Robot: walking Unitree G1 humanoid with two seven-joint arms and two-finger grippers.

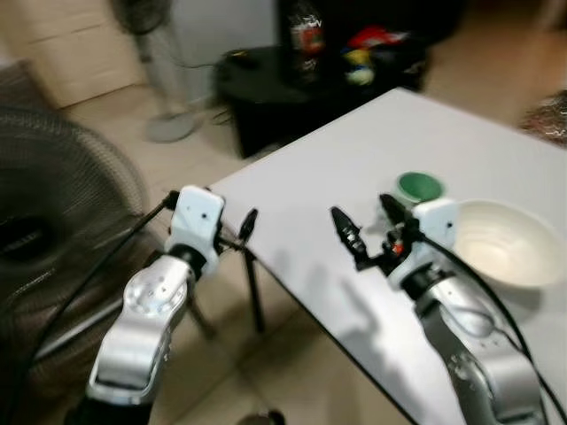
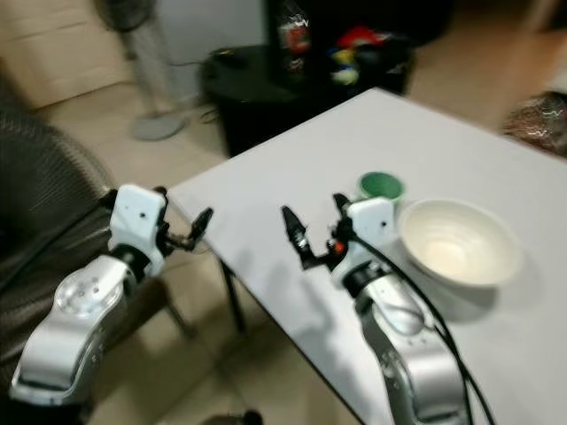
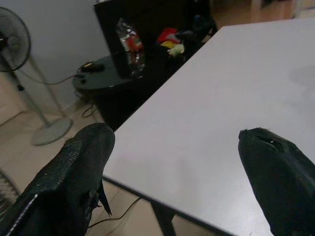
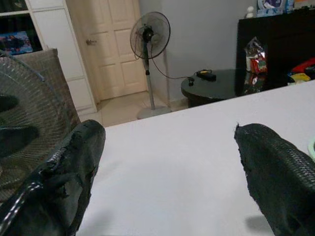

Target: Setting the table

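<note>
- Wide off-white ceramic bowl [image 1: 500, 243] resting on the white rectangular table [image 1: 354, 168], just beside the right arm's wrist housing; small green round cup [image 1: 418, 187] just behind it, close to the same wrist.
- Right gripper [image 1: 365, 228] hovering low over the tabletop, fingers spread wide, holding nothing.
- Likely risk: a sideways swing of that wrist clipping the bowl or tipping the cup, both standing so near the arm.
- Left gripper [image 1: 237, 232] off the table's near corner, fingers apart and empty, over the tiled floor [image 1: 213, 159].
- Possible snag: the left arm catching the table edge or its dark leg on the way in.
- Further out, grey mesh fan guard [image 1: 62, 221] close to the left arm's black cable; tangling plausible on a backward pull.
- Head views slightly blurred, so reach misjudgement possible.
</note>
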